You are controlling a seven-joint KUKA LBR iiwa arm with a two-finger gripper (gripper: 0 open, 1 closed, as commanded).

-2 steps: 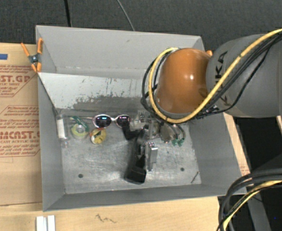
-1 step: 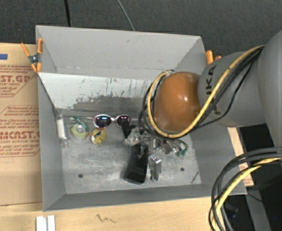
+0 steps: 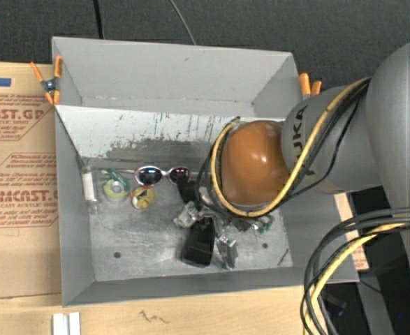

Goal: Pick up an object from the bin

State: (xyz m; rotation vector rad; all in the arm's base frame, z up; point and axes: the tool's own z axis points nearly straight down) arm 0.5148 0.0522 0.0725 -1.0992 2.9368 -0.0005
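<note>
Bin [image 3: 72, 257], grey metal: holds everything listed below.
My gripper [image 3: 217, 230], under its orange cover [image 3: 250, 162]: low over the floor's right-centre. Released or clenched, I cannot tell.
Black piece [image 3: 198, 244]: one of my gripper's own fingers, near the front wall.
Sunglasses [image 3: 159, 176]: left, by the back slope. Fragile.
Yellowish round trinket [image 3: 143, 197]: just below the sunglasses.
</note>
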